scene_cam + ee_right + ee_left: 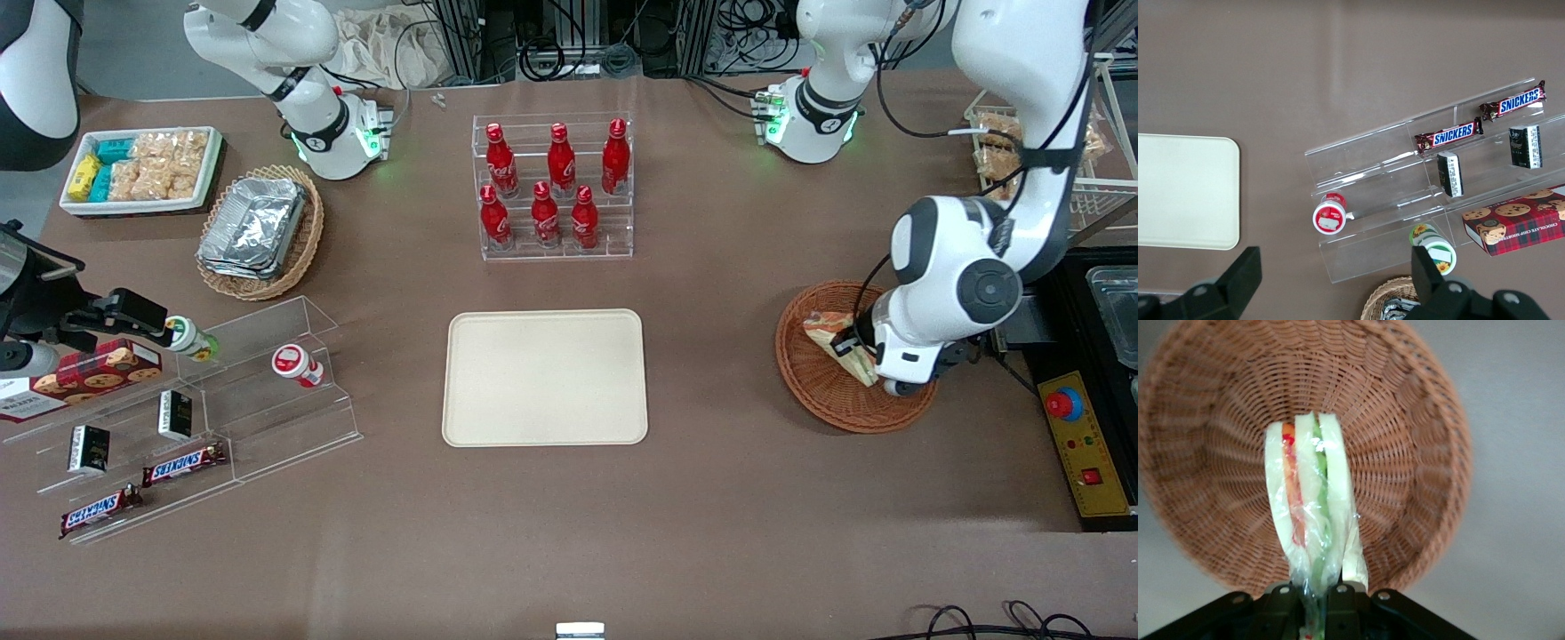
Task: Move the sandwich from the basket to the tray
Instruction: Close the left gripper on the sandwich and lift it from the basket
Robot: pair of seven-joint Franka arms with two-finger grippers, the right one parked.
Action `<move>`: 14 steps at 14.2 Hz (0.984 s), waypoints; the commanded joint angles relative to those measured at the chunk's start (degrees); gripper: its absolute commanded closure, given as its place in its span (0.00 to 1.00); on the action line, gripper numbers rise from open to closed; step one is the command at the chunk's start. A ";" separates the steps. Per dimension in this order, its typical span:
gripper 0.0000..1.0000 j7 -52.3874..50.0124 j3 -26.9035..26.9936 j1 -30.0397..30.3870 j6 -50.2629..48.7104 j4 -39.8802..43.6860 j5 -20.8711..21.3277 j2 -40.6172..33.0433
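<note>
The sandwich (840,345), a wrapped white-bread wedge with orange-red and green layers, is held above the round reddish-brown basket (805,378) toward the working arm's end of the table. My left gripper (861,354) is above the basket, shut on the sandwich. In the left wrist view the sandwich (1310,510) rises from between the closed fingers (1349,599) of the gripper (1313,603), with the basket (1418,433) under it. The cream tray (544,377) lies flat at the table's middle; it also shows in the right wrist view (1185,190).
A clear rack of red bottles (553,185) stands farther from the front camera than the tray. A tan oval basket with foil containers (260,229), a white bin of snacks (142,169) and a clear stepped shelf with snacks (187,418) lie toward the parked arm's end.
</note>
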 commanded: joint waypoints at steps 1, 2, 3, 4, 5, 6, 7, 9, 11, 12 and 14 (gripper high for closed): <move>1.00 -0.48 -0.97 -0.24 -10.53 9.54 0.87 -1.33; 1.00 1.00 -0.97 -0.15 -14.57 13.23 0.69 -0.98; 1.00 3.97 -0.97 -0.15 -17.57 16.40 0.25 -0.63; 1.00 6.09 -0.97 -0.24 -19.17 18.35 0.16 -0.54; 1.00 6.28 -1.75 -0.41 -19.62 19.93 0.68 -0.19; 1.00 6.29 -2.80 -1.03 -20.23 21.77 1.12 -0.19; 1.00 6.37 -2.90 -1.12 -21.98 23.45 1.30 0.07; 1.00 6.02 -3.43 -1.99 -26.98 28.88 0.96 2.26; 0.99 6.55 -4.48 -4.53 -28.59 32.07 1.13 3.50; 0.99 6.72 -4.74 -6.03 -28.24 32.08 1.39 3.50; 0.99 6.81 -4.83 -8.84 -26.58 32.60 0.96 5.16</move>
